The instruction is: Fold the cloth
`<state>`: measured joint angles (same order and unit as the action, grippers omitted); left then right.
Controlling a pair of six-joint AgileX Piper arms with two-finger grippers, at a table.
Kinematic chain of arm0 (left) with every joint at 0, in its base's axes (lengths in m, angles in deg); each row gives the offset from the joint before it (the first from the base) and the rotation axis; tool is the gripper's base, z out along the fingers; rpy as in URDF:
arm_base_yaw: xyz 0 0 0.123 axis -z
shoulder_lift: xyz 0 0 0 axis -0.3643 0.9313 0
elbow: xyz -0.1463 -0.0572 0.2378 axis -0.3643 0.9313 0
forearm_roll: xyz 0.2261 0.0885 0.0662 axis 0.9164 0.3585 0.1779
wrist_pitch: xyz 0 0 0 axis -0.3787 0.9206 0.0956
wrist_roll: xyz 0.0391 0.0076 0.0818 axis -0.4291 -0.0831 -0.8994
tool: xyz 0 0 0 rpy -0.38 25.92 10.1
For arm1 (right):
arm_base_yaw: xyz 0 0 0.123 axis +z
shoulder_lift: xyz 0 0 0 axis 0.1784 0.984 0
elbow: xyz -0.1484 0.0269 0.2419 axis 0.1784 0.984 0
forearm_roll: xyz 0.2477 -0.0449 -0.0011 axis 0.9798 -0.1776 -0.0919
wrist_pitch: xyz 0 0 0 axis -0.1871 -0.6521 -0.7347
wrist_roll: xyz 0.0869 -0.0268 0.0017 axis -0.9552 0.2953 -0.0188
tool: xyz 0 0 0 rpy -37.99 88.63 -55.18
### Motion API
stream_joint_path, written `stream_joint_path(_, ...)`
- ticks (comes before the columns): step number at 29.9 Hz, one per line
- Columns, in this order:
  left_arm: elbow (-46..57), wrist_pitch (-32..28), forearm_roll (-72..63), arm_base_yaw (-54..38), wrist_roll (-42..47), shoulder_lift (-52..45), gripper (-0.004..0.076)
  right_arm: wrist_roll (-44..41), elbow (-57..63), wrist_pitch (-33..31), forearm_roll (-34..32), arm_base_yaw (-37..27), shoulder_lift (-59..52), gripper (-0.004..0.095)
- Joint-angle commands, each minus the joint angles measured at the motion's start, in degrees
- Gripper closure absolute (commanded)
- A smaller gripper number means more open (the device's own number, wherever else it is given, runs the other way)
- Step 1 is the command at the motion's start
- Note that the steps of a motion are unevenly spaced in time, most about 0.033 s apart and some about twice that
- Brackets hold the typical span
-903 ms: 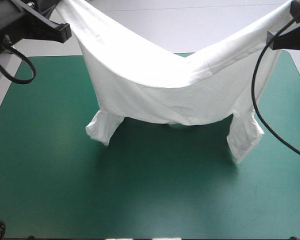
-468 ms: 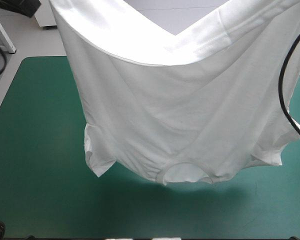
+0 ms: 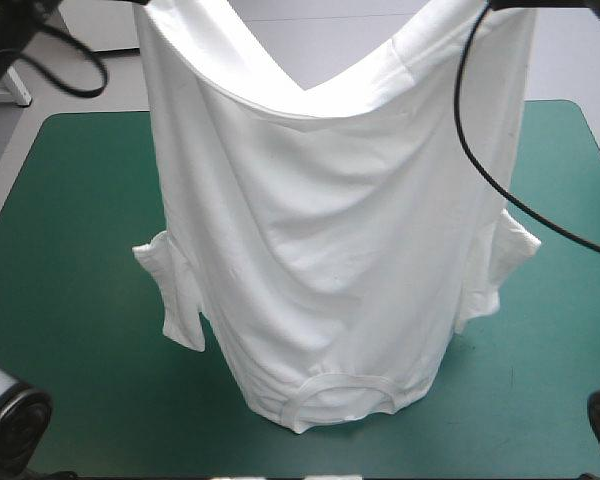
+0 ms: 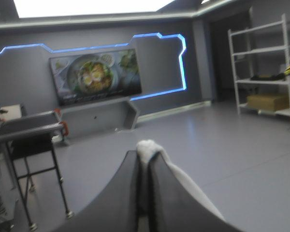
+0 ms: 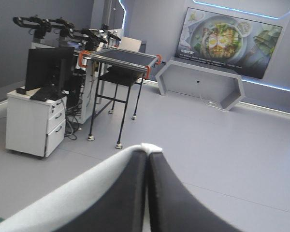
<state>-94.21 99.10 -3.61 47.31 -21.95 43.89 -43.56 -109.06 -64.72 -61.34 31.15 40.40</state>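
T-shirt [image 3: 330, 250] hangs lifted — collar [image 3: 345, 383] perhaps touching table [image 3: 70, 250].

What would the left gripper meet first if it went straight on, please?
Only the edge of the white short-sleeved T-shirt, pinched in the black-fingered left gripper; beyond that the way looks free, though depth is unclear.

Bright light; soft shadow beneath T-shirt [image 3: 330, 260]
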Motion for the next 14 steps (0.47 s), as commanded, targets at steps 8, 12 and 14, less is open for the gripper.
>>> stream_joint_path(8,-0.8,-37.7,10.4,0.1,2.1,6.3,0.0746,-10.3,-2.3,33.9,-12.6,-0.5,6.7,0.092)
stream_joint_path(12,-1.4,-39.6,10.4,0.1,2.1,6.4,0.0746,-10.3,-4.3,34.1,-12.0,-1.5,7.1,0.0919)
stream_joint_path(14,-1.4,-37.5,10.4,0.1,2.0,6.4,0.0746,-10.3,-4.3,32.1,-11.1,-2.1,7.0,0.0919)
